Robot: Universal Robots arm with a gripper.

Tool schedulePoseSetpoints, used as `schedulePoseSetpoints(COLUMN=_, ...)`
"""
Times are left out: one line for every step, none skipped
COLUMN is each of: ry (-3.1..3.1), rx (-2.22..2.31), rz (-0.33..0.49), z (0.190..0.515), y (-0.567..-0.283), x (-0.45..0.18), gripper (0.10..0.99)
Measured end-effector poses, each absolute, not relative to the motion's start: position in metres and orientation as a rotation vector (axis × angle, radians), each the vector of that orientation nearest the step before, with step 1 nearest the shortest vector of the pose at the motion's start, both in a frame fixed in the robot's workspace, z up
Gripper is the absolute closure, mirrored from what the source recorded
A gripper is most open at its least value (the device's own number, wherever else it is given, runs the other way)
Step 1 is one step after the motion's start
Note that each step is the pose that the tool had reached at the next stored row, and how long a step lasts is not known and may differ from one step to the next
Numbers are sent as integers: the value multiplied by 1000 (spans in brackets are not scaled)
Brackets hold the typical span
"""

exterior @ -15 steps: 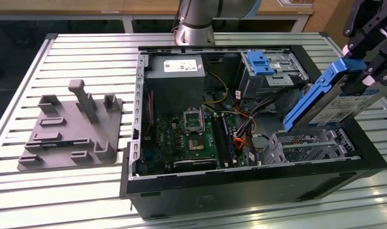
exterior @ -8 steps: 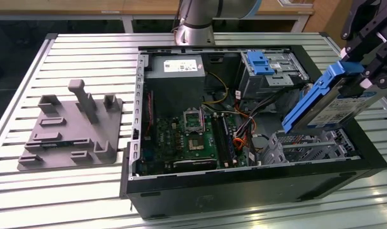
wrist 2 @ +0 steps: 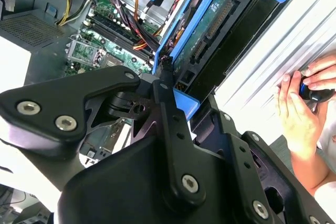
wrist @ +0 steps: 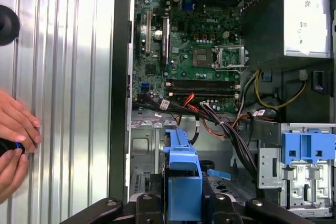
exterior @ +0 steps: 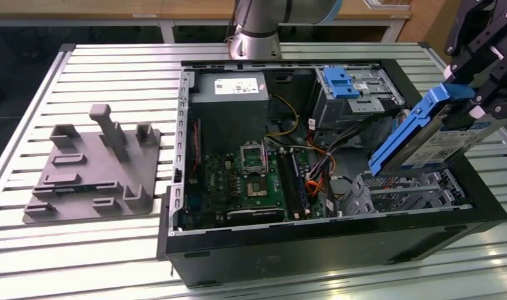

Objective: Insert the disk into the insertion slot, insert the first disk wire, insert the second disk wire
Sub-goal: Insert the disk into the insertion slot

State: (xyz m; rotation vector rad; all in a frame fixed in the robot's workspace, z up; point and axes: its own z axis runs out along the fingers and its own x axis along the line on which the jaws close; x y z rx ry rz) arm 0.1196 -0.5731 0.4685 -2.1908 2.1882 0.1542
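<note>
My gripper (exterior: 477, 100) has jaws pinching the disk (exterior: 424, 134), held tilted over the drive cage (exterior: 403, 190) at the exterior view's right of the open case (exterior: 320, 244), which holds the board (exterior: 245, 181) and cables (exterior: 320, 165).

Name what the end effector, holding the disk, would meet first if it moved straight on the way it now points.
Probably the insertion slot: the end effector aims the tilted disk down at that cage, though depth is unclear.
</note>
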Motion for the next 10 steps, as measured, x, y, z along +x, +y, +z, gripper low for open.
schedulePoseSetpoints(ry=2188, rx=-2191, rz=154, z=468, y=-573, x=120, gripper=722)
schedulePoseSetpoints(ry=2188, rx=-2191, rz=154, z=468, y=-573, x=120, gripper=722)
schedulePoseSetpoints(ry=2188, rx=-2191, rz=154, z=468, y=-573, x=120, gripper=722)
schedulePoseSetpoints(ry=2188, rx=-2191, rz=154, z=468, y=-573, x=120, gripper=722)
schedulePoseSetpoints(ry=2188, rx=-2191, rz=154, z=468, y=-573, x=120, gripper=722)
schedulePoseSetpoints(ry=2188, rx=-2191, rz=154, z=467, y=-573, x=120, gripper=722)
schedulePoseSetpoints(ry=2188, rx=-2191, rz=154, z=467, y=-573, x=120, gripper=722)
schedulePoseSetpoints(ry=2188, rx=-2191, rz=154, z=467, y=-573, x=120, gripper=722)
schedulePoseSetpoints(ry=2188, rx=-2191, rz=154, z=466, y=-573, x=120, gripper=722)
schedulePoseSetpoints(ry=2188, rx=-2191, rz=154, z=466, y=-573, x=120, gripper=722)
